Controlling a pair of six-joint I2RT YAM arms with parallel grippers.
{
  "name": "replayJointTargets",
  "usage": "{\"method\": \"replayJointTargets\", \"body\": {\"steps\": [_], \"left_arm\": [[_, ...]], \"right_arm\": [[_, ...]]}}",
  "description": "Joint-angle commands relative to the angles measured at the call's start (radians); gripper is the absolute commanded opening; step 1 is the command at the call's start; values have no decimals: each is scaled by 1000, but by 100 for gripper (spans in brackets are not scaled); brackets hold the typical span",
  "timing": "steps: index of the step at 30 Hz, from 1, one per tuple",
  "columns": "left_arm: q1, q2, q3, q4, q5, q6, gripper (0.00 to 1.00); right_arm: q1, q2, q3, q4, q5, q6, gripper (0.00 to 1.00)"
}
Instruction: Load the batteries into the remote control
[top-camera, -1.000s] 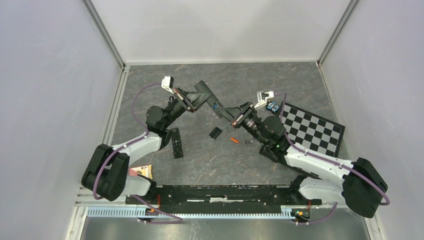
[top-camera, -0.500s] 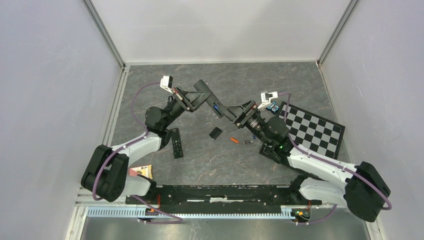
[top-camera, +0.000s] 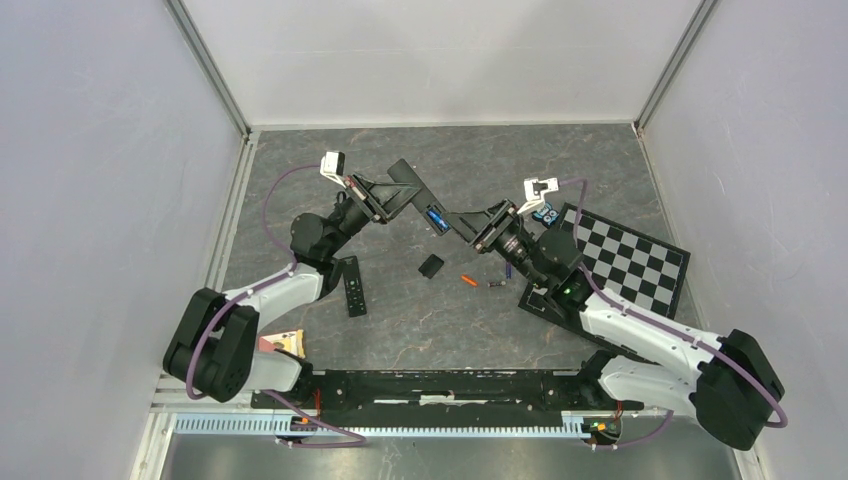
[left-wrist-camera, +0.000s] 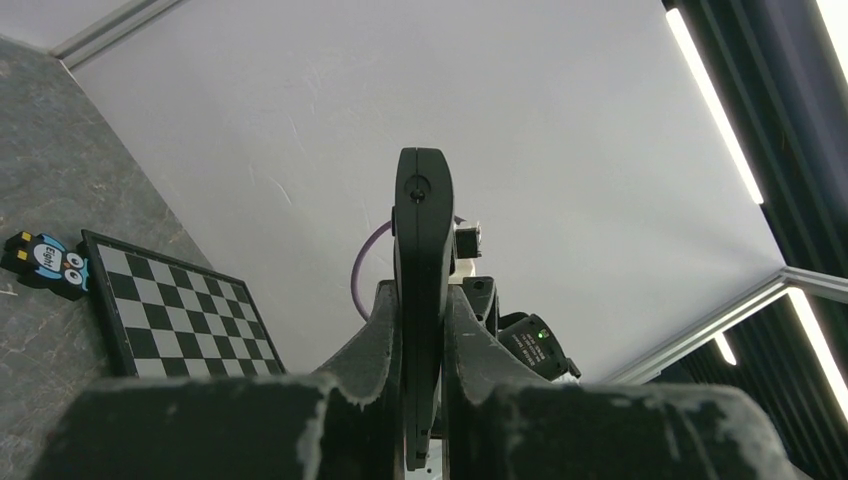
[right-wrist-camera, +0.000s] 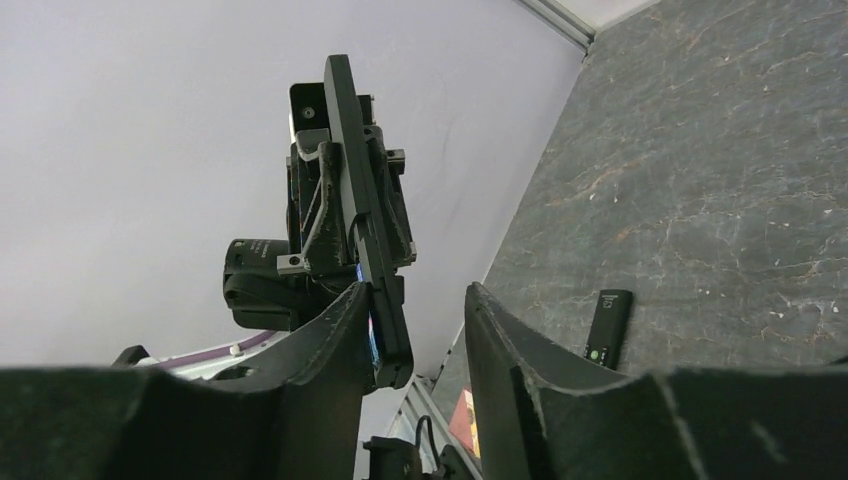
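Both arms rise from the bottom edge of the top view and lean toward its centre. The left arm (top-camera: 268, 290) climbs from the lower left, bends at the elbow and points its wrist up and to the right. The left gripper (top-camera: 390, 198) has its fingers (left-wrist-camera: 372, 345) pressed tight against both faces of a remote control (left-wrist-camera: 422, 250), held edge-on. The right arm (top-camera: 640, 335) stretches from the lower right toward the upper left. The right gripper (top-camera: 470, 226) faces the left one with its fingers (right-wrist-camera: 505, 350) parted; in the right wrist view a clear gap shows beside the right-hand finger.
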Motion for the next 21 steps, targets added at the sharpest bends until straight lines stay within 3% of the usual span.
{"method": "replayJointTargets", "body": {"steps": [1,6,12,14,18,21], "left_arm": [[-2,-4,21,87,12,10,2],[-2,-16,24,-51,30,110,2],[-7,-45,77,-585,48,433,2],[-15,-19,125,-742,53,513,2],[-62,75,232,-952,47,633,2],[-109,146,308,-1095,-11,717,2]], "right_arm": [[-4,18,51,-91,-8,-65,44],[-10,7,91,-193,35,-186,61],[-39,-28,142,-378,57,-474,82],[-42,-29,142,-421,47,-587,81],[-42,4,133,-481,-48,-792,69],[-42,34,105,-493,-75,-872,66]]}}
